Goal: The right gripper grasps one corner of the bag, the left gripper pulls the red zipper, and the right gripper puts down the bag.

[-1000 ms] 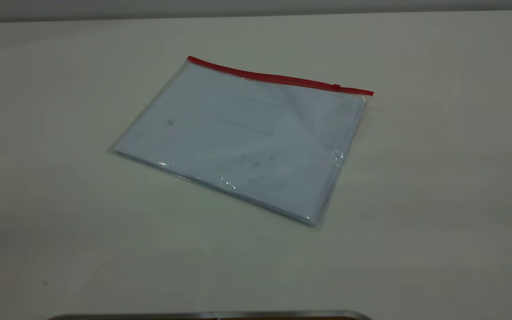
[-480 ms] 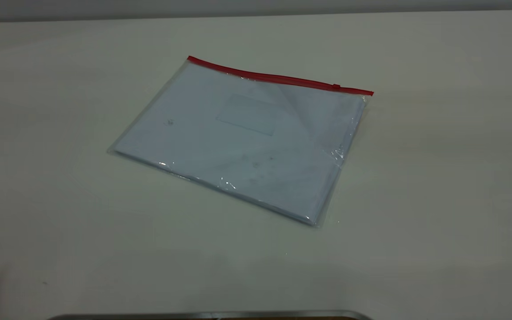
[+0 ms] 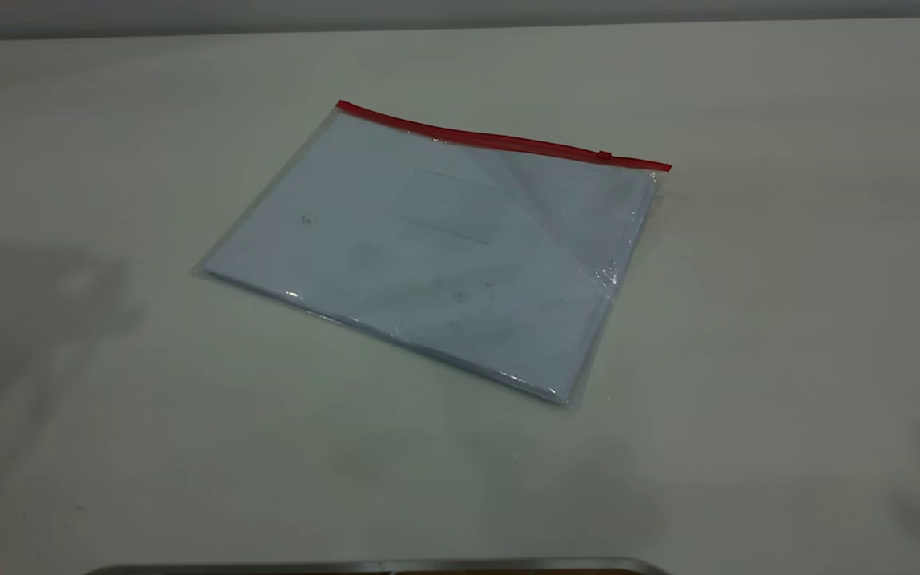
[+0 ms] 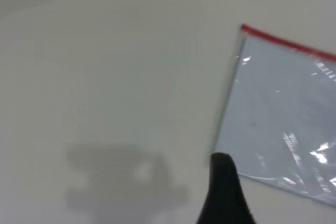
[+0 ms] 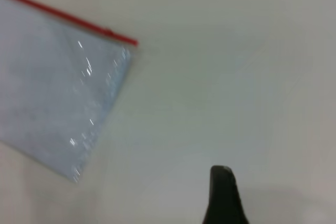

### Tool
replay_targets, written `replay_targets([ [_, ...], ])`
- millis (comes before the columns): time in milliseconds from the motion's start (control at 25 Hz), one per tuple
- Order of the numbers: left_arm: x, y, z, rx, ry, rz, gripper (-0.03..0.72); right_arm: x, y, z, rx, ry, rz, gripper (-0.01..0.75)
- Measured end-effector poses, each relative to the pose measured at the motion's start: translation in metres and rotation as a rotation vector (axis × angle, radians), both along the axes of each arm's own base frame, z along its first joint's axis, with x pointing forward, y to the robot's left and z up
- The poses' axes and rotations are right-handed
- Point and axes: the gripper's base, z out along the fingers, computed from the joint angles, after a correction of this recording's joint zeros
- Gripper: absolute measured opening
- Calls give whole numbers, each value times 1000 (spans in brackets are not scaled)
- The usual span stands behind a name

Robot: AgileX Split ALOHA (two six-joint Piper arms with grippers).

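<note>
From the exterior view, one bag (image 3: 428, 255) is lying flat on the pale counter (image 3: 787, 335), near its middle. It is a single clear, glossy rectangular pouch, pale bluish-white, with a faint rectangular label patch showing on its upper face. One red zipper (image 3: 500, 142) is running along the bag's far long edge, with one small slider tab sitting close to the right end of the strip. The long axis is slanting from far left down toward the right, so the pouch is lying askew to the counter's edges. Neither hand is showing here; only soft shadows are falling on the counter at the left and the lower right.

In the left wrist view, one dark finger of the left hand (image 4: 224, 192) is hanging above the counter, just beside a corner of the bag (image 4: 283, 124), the red zipper (image 4: 289, 43) edging it. Whether this hand is open or closed, I cannot tell.

In the right wrist view, one dark finger of the right hand (image 5: 223, 195) is hovering over bare counter, well apart from the bag (image 5: 58, 98) and its red zipper (image 5: 68, 20). Its grip, too, I cannot tell.
</note>
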Motion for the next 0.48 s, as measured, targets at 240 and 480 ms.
replay_targets([
  [240,62,-1,-53,42,109,-57,590,45,-1,-32,18,101,20,570],
  [480,89,-6,-93,74,177,-121,590,100,-2,-96,45,220,32,570],
])
